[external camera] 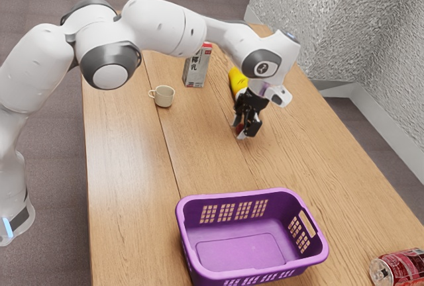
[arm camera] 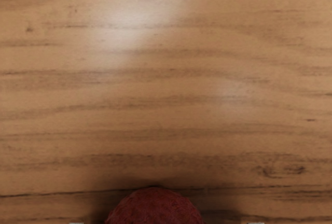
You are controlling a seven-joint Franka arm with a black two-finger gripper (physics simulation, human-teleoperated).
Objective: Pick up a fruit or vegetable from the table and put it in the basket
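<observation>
In the exterior view my gripper (external camera: pixel 240 130) is low over the table, pointing down beyond the basket. A small dark red round fruit (external camera: pixel 239 128) is partly hidden between its fingers. In the wrist view the top of the red fruit (arm camera: pixel 154 207) shows at the lower edge, above the wood surface. Slivers of the two fingertips stand on either side of it, with gaps between them and the fruit, so the gripper is open around it. The purple basket (external camera: pixel 233 276) stands upright on the table, its inside floor bare.
On the wooden table (external camera: pixel 126 167), a beige cup (external camera: pixel 164 96) and a grey carton (external camera: pixel 197 67) stand toward the far end. A yellow object (external camera: pixel 237 81) is partly behind the hand. A red can (external camera: pixel 403 267) lies at the exterior view's lower right.
</observation>
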